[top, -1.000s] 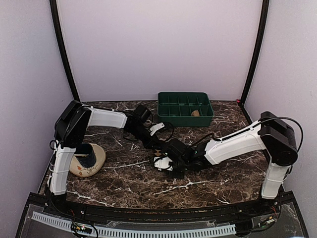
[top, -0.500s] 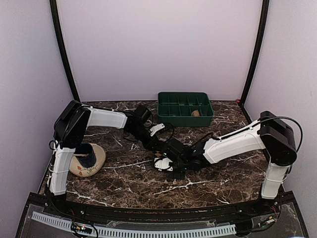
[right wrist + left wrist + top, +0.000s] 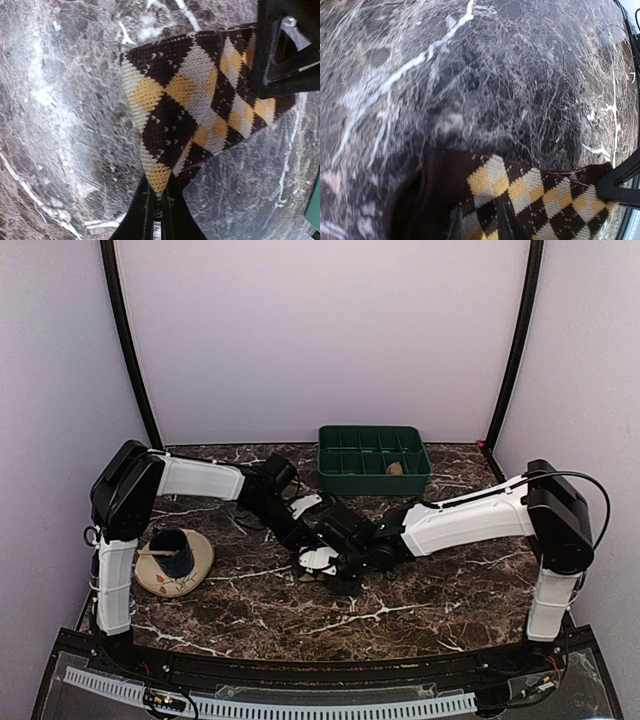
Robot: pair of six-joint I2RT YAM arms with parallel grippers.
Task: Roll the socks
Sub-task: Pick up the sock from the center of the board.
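Observation:
A diamond-check sock (image 3: pixel 190 105) in brown, black, cream and yellow hangs from my right gripper, just above the marble table. My right gripper (image 3: pixel 157 200) is shut on one pointed corner of it. My left gripper (image 3: pixel 477 227) is opening at the other end of the sock (image 3: pixel 530 190), with fabric between its fingers. In the top view the two grippers meet at the table's middle, left gripper (image 3: pixel 300 532) and right gripper (image 3: pixel 328 562), and hide most of the sock. A tan sock (image 3: pixel 396 468) lies in the green tray.
A green compartment tray (image 3: pixel 372 436) stands at the back centre. A round cream dish (image 3: pixel 198 558) with a dark blue cylinder (image 3: pixel 172 550) on it sits at the front left, beside the left arm's base. Purple walls close the sides and back.
Both grippers have moved a little to the left, and the right one has shut on the check sock. The left arm's shoulder has swung left too.

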